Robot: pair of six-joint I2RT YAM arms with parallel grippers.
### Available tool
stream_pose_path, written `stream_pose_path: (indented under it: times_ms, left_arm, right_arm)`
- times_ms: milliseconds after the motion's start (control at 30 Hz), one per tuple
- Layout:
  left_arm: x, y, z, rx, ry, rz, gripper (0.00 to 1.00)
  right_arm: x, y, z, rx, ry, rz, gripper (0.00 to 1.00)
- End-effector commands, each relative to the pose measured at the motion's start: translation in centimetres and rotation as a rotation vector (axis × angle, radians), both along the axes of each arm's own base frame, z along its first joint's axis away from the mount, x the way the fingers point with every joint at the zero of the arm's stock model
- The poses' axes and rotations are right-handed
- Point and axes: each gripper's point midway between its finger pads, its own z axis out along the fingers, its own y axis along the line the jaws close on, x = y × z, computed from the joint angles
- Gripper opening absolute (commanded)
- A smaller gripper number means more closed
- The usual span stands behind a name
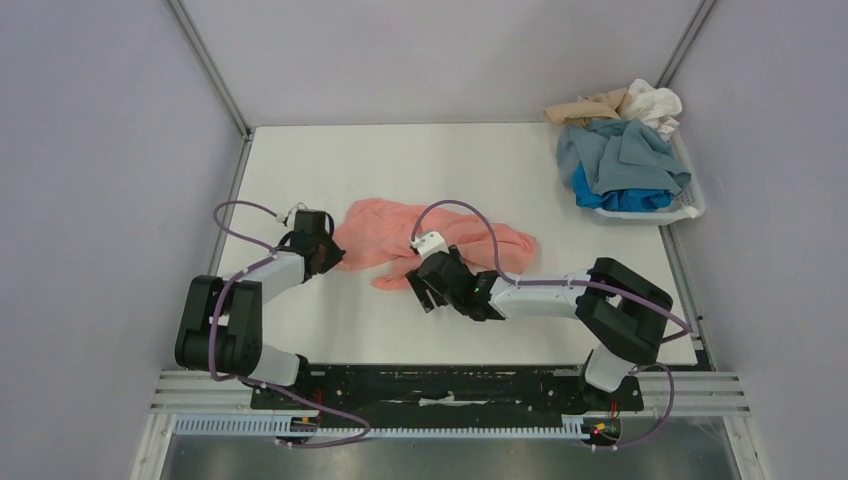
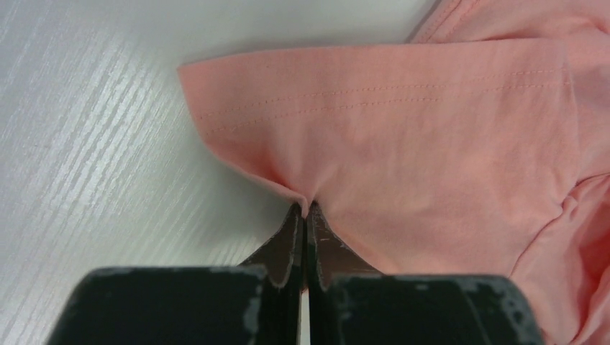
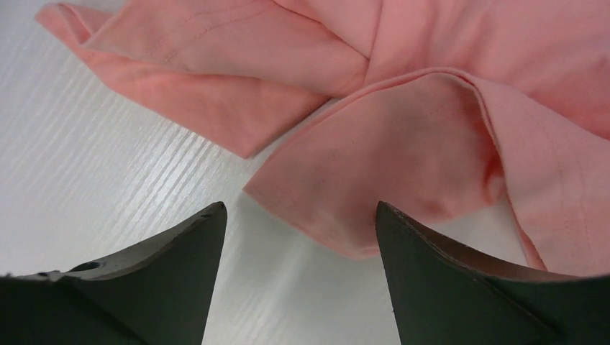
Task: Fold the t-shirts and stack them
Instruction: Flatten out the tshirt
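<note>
A salmon-pink t-shirt [image 1: 400, 232] lies crumpled in the middle of the white table. My left gripper [image 1: 328, 256] is at the shirt's left edge and is shut on its hem; in the left wrist view the jaws pinch a fold of pink cloth [image 2: 388, 144] at their tips [image 2: 305, 210]. My right gripper [image 1: 428, 290] is open just in front of the shirt's near edge. In the right wrist view its fingers [image 3: 296, 207] straddle a loose corner of the pink shirt [image 3: 388, 158] without holding it.
A white plastic basket [image 1: 690, 205] stands at the back right, piled with grey-blue [image 1: 625, 155], bright blue [image 1: 620, 200], beige [image 1: 585, 107] and white [image 1: 655, 103] shirts. Metal frame posts rise at the table's back corners.
</note>
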Motion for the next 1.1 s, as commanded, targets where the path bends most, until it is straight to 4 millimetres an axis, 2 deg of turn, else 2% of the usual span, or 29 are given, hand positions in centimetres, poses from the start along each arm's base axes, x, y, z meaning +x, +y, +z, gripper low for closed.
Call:
stream_pose_path:
  times_ms: [0,133,267,400,467,533,667,767,867,933,1067]
  left_arm:
    - [-0.6,-0.2,0.0,-0.020,-0.002,0.006,0.02]
    - [-0.8,0.1,-0.1,-0.010,-0.001,0.013,0.02]
    - [-0.8,0.3,0.3,0.000,-0.014,0.020,0.02]
    - [-0.9,0.8,0.6,0.019,-0.028,0.038,0.02]
    - [-0.9,1.2,0.8,0.033,-0.036,0.050,0.02]
    - [-0.9,1.5,1.2,0.044,-0.045,0.060,0.02]
    - [-0.6,1.6,2.4,0.048,-0.081,0.068,0.02]
    - [0.5,1.1,5.2,0.021,-0.149,0.056,0.02]
    - [1.7,0.3,9.7,-0.022,-0.261,0.032,0.02]
    - [2.1,0.3,13.1,-0.035,-0.353,0.038,0.02]
    - [1.7,0.8,20.7,-0.041,-0.530,0.051,0.02]
  right_arm:
    - [1.2,1.4,-0.2,0.005,-0.006,-0.048,0.78]
    - [0.9,0.5,-2.3,-0.038,0.034,-0.088,0.70]
    - [0.6,-1.9,-3.9,-0.095,0.055,-0.155,0.57]
    - [0.8,-4.8,-4.1,-0.095,0.041,-0.244,0.25]
    - [1.1,-5.7,-3.5,-0.083,0.021,-0.269,0.10]
    - [1.5,-6.8,-2.3,-0.073,-0.020,-0.293,0.00]
    - [2.5,-9.5,1.0,-0.027,-0.112,-0.351,0.00]
    - [4.0,-11.1,4.1,0.047,-0.214,-0.380,0.00]
    - [5.2,-12.7,8.5,0.118,-0.303,-0.424,0.00]
    - [5.9,-14.2,12.1,0.167,-0.385,-0.477,0.00]
    - [6.1,-17.2,19.8,0.265,-0.550,-0.563,0.00]
